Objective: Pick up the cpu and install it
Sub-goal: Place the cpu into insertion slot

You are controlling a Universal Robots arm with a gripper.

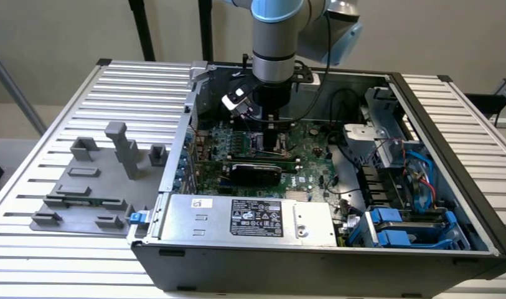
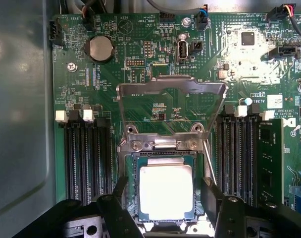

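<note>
I am driving this from far away. The biggest thing I see is the ribbed metal table [image 1: 111, 75]. On it sits the open computer case [image 1: 319, 271], and the arm [image 1: 274, 37] reaches straight down into it. At the front of the case lies a silver box [image 1: 244, 218] with a black label. On the exterior view's left a grey tray [image 1: 86, 187] of holders sits on the table, well apart from the work.

Inside the case is the green board [image 2: 140, 29]. The metal frame [image 2: 170, 87] of the chip's seat stands swung up and open.

The gripper [image 2: 165, 187] hangs low over that seat. Its fingers [image 2: 122, 191] are spread wide, one on each side of the chip [image 2: 166, 198]. I see a thin gap on both sides, so I think they are not holding it.

The chip lies flat in its seat, shiny side up. I think it is picked up and put in. But the frame is not shut over it, so the job does not look all done.

Long black slots [image 2: 88, 158] run just beside the fingers on both sides, so there is little room there. The raised frame stands just past the chip. Blue cables [image 1: 419, 168] and the round battery [image 2: 99, 48] are well clear.
</note>
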